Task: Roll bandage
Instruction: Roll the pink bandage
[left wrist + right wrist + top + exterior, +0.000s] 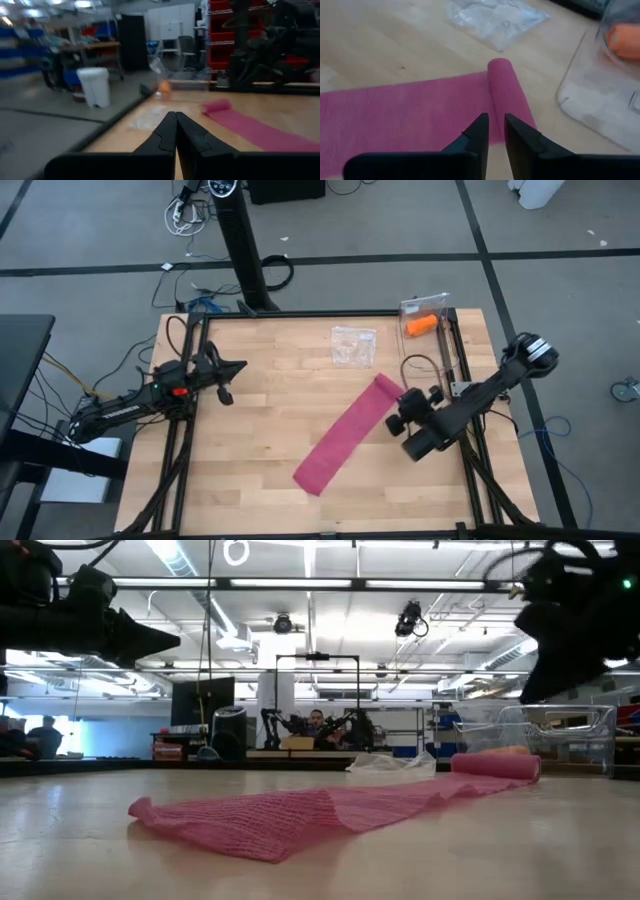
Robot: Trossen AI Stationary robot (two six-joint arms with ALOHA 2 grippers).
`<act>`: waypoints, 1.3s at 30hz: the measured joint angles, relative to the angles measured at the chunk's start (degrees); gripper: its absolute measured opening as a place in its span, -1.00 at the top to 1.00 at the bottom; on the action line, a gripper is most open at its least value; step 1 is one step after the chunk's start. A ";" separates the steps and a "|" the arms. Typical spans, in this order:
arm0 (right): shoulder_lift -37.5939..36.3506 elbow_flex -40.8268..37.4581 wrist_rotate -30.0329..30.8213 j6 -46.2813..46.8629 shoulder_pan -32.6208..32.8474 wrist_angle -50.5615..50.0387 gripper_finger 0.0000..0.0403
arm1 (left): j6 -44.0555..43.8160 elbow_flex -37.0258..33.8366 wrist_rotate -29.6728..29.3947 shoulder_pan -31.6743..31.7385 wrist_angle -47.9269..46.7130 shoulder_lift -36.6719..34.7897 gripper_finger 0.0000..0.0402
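Note:
The pink bandage (345,435) lies flat on the wooden table as a long strip running diagonally from the near middle to the far right. Its far right end is wound into a short roll (385,385), which also shows in the right wrist view (507,95) and the low view (495,765). My right gripper (496,122) hovers above the strip just beside the roll, its fingers a narrow gap apart and touching nothing. My left gripper (175,117) is shut and empty above the table's left side (235,367), pointing toward the bandage.
A clear plastic bag (353,345) lies flat at the far middle. A clear container (425,308) holding an orange roll (622,40) stands at the far right corner, close behind the bandage's rolled end. Black frame rails run along the table's left and right edges.

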 joint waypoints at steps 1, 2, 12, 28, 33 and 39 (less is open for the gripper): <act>-1.62 -1.99 0.21 0.28 -0.14 1.55 0.68 | 0.95 0.00 -0.04 0.00 0.32 -0.02 0.94; -3.05 -3.62 0.26 0.27 -0.34 3.11 0.66 | 1.67 0.00 -0.03 0.00 0.39 -0.03 0.94; -13.02 -7.90 -8.39 -11.53 -7.10 6.66 0.08 | 1.99 0.00 0.03 0.00 1.98 -0.01 0.94; -16.54 -14.01 -26.72 -45.98 -33.35 25.55 -0.26 | -13.13 0.00 -0.03 0.00 15.02 -0.03 0.94; -16.57 -13.82 -32.54 -51.95 -38.96 25.66 -0.23 | -17.64 0.00 1.20 0.00 14.00 0.00 0.94; -16.65 -13.66 -38.52 -54.94 -40.14 25.52 -0.19 | -25.53 0.00 1.62 0.00 8.69 0.03 0.94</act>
